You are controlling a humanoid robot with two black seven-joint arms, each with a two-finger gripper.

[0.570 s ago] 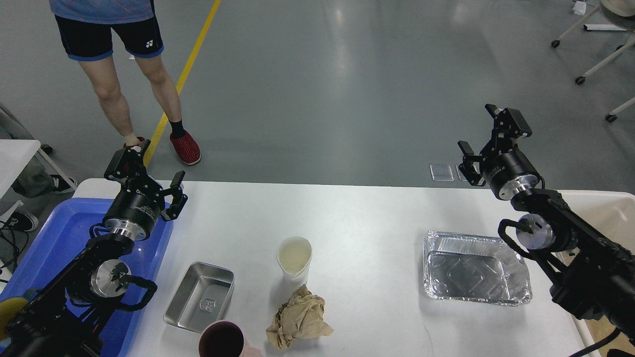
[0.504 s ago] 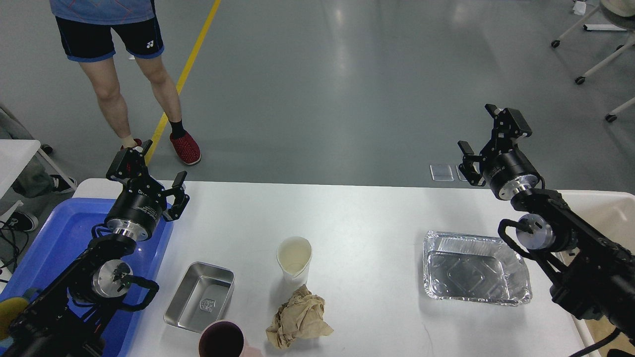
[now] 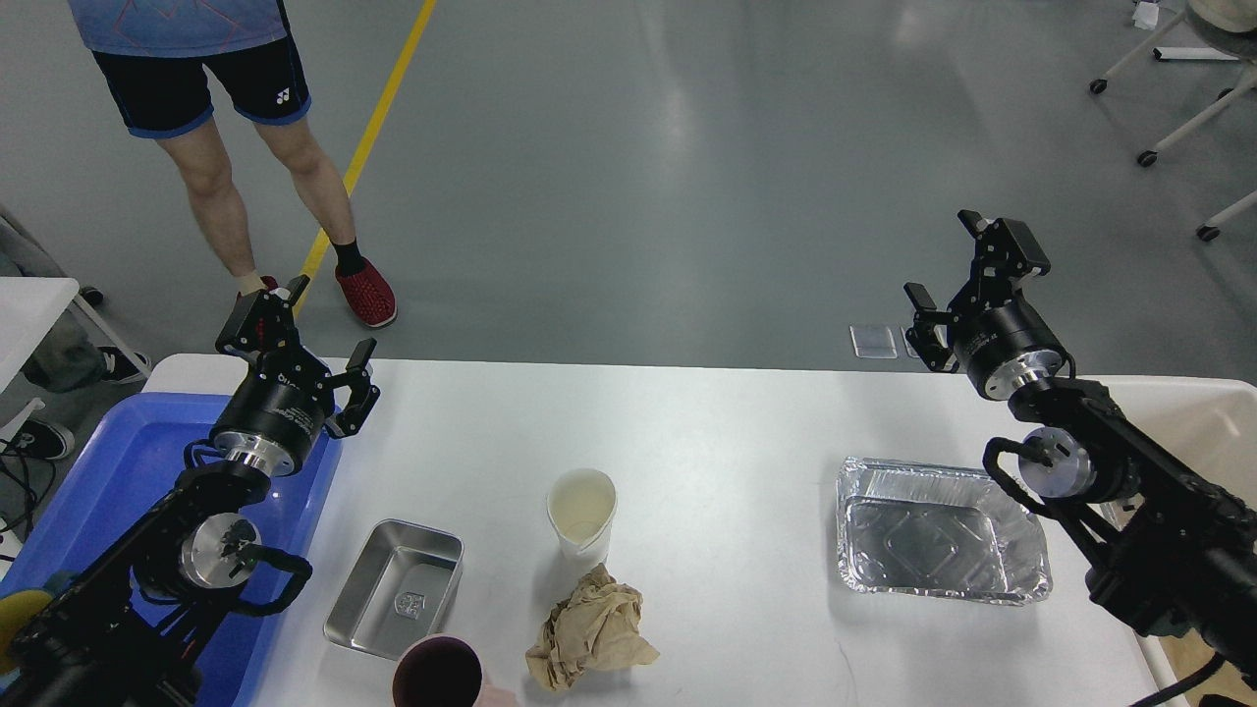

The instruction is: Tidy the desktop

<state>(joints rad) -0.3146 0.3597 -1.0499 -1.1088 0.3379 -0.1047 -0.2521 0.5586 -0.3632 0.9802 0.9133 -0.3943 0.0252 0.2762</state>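
The desktop (image 3: 707, 432) filled the near half of the view, a wide white top with rounded corners, its far edge meeting the grey floor (image 3: 628, 177). On it, near the middle, stood a white paper cup (image 3: 582, 513) — upright, pale inside — and just nearer than it lay a crumpled wad of brown paper (image 3: 589, 628), close against the cup's base. Left of these sat a small steel tray (image 3: 395, 587), and at the near edge a pink cup with a dark inside showed only its rim, touching or nearly touching the tray's near corner; we could not tell which. Well apart to the right lay a foil tray (image 3: 938, 530).

Our left gripper (image 3: 314, 339) hung over the far left corner of the desktop, above the edge of a blue tray (image 3: 108, 471), its two fingers spread with nothing between them. Our right gripper (image 3: 957, 265) was raised past the far right edge, fingers likewise spread and holding nothing. A beige bin (image 3: 1213, 427) sat at the right end. Beyond the table on the left stood a person (image 3: 211, 108) in black shorts and red shoes beside a yellow floor line (image 3: 383, 108).
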